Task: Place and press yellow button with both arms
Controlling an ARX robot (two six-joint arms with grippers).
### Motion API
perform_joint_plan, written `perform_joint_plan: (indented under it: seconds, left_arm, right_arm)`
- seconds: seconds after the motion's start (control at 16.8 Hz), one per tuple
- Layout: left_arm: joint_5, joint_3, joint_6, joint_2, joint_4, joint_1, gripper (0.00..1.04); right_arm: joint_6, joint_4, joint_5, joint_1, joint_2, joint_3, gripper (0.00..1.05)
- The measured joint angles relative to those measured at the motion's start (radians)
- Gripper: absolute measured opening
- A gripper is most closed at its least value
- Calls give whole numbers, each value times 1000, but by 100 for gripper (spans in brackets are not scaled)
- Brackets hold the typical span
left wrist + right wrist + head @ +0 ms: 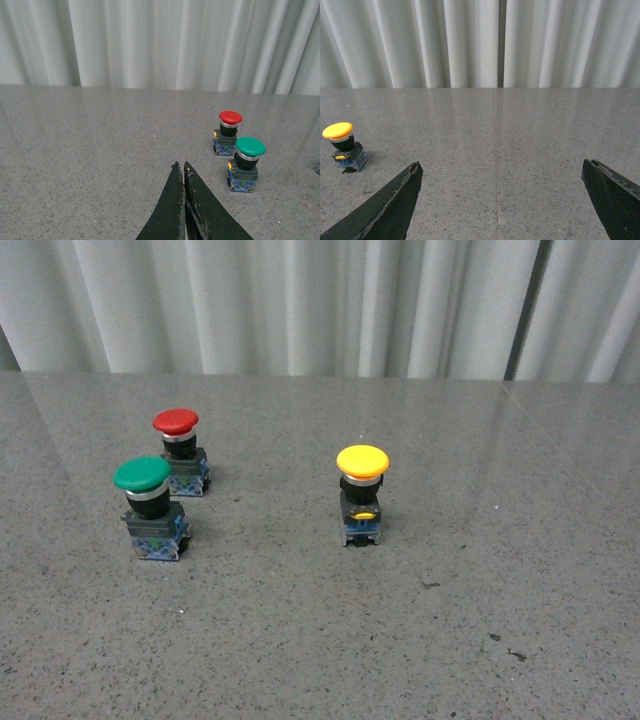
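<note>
The yellow button (362, 492) stands upright on the grey table, right of centre in the front view, with its yellow cap on top and a blue base. No arm shows in the front view. In the right wrist view the yellow button (342, 147) stands off to one side, well outside my right gripper (501, 167), whose two dark fingers are spread wide over bare table. My left gripper (180, 166) is shut, fingertips pressed together with nothing between them; only a corner of the yellow button's base shows in that view, at the right edge.
A green-capped button (148, 507) and a red-capped button (181, 452) stand close together on the left of the table (300, 640). Both also show in the left wrist view, green-capped (246, 164) and red-capped (228, 132), beside the shut fingers. White curtains hang behind the table.
</note>
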Motion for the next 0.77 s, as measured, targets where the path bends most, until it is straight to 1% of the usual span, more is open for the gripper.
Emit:
perform_joint_plan:
  seconds: [0.12,0.18,0.24,0.6,0.66,0.77]
  left_arm:
    - [-1,0,0,-147,-187,0,2]
    - [0,4,1,-164,-156,0,2]
    - [0,0,1,-164,-184,0,2]
    - [0,0,1,-164,-176,0,2]
    - [0,0,0,-164,-175,0,9]
    - [0,0,0,-164,-175,0,31]
  right_arm:
    - [0,0,0,0,0,0,98]
    - [0,-1,0,0,0,0,98]
    - [0,1,0,0,0,0,98]
    - [0,0,0,0,0,0,98]
    - [0,0,0,0,0,0,98]
    - [0,0,0,0,0,0,98]
